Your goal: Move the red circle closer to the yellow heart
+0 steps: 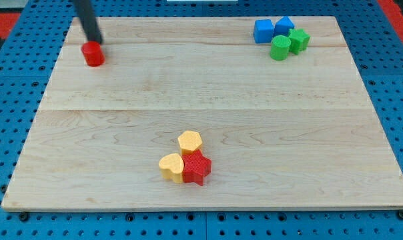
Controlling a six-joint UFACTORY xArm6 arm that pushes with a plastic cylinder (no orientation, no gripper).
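The red circle (93, 54) sits near the board's upper left corner. My tip (95, 42) is at the red circle's upper edge, touching or almost touching it, with the dark rod rising to the view's top. The yellow heart (171, 167) lies low in the middle of the board, far down and to the right of the red circle. It touches a red star (197, 168) on its right and a yellow hexagon (189, 142) just above.
At the upper right is a cluster: a blue cube (263, 31), a blue triangular block (283, 27), a green circle (279, 48) and a green star (298, 40). The wooden board (208, 100) lies on a blue pegboard.
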